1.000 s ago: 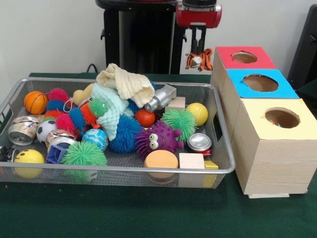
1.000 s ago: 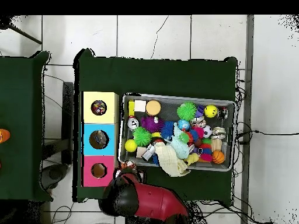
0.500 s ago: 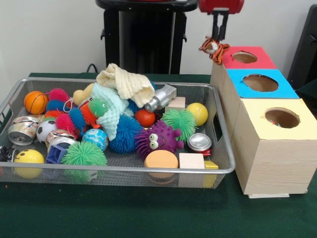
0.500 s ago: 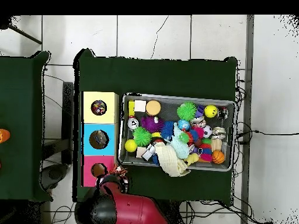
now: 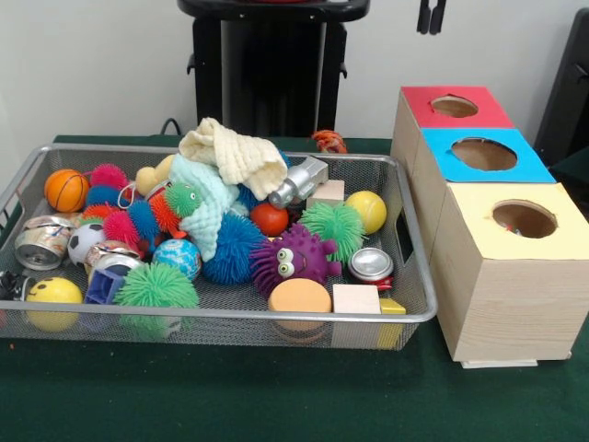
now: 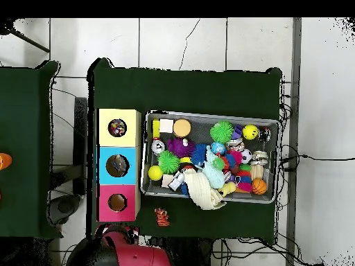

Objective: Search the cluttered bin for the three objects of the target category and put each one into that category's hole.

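Note:
The wire mesh bin (image 5: pixel 230 314) holds several toys, balls and cans; it also shows in the overhead view (image 6: pixel 211 116). An orange tiger-striped toy (image 5: pixel 329 141) lies on the green table behind the bin, outside it and short of the boxes; the overhead view shows the toy (image 6: pixel 161 217) between the bin and my base. My gripper (image 5: pixel 429 17) shows only as two dark tips at the top edge, above and just left of the red box (image 5: pixel 455 106). It is closed and empty. The red arm (image 6: pixel 135 253) is drawn back.
Three wooden boxes stand right of the bin: red, blue (image 5: pixel 484 154) and yellow (image 5: pixel 524 218), each with a round hole. In the bin lie an orange basketball (image 5: pixel 66 189), a cream cloth (image 5: pixel 235 155), a purple spiky monster (image 5: pixel 293 258) and a can (image 5: pixel 371 264).
The tiger toy has left my gripper and fallen to the table behind the bin. My gripper has moved up and right; the arm has pulled back toward the base.

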Robot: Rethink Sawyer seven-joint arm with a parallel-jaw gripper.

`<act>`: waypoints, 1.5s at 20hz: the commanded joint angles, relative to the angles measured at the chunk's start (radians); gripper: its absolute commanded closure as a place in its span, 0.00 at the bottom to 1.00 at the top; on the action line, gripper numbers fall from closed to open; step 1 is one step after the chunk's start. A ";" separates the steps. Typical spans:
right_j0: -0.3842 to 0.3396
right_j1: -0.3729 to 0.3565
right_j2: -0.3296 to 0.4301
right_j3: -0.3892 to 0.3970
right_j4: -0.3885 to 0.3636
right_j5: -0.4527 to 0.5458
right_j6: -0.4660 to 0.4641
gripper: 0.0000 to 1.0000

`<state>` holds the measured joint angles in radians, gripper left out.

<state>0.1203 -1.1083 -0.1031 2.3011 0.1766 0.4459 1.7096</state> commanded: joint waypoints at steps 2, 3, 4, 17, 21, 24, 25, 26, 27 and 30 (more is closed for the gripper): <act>-0.010 0.000 -0.048 -0.078 0.045 0.107 0.277 1.00; -0.014 0.002 -0.045 -0.078 0.046 0.102 0.272 1.00; -0.017 0.003 -0.043 -0.077 0.046 0.101 0.269 1.00; -0.086 0.070 -0.047 -0.044 -0.020 0.038 0.154 1.00; -0.184 0.139 -0.010 -0.021 -0.065 -0.075 0.072 1.00; -0.252 0.181 0.014 -0.010 -0.113 -0.151 0.041 1.00; -0.267 0.198 0.015 -0.009 -0.133 -0.174 0.040 1.00; -0.287 0.219 0.025 -0.003 -0.147 -0.201 0.040 1.00; -0.303 0.240 0.032 0.000 -0.165 -0.231 0.041 1.00; -0.340 0.329 0.048 0.003 -0.217 -0.339 0.065 1.00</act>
<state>-0.1516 -0.9485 -0.1420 2.2984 0.0584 0.2755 1.7214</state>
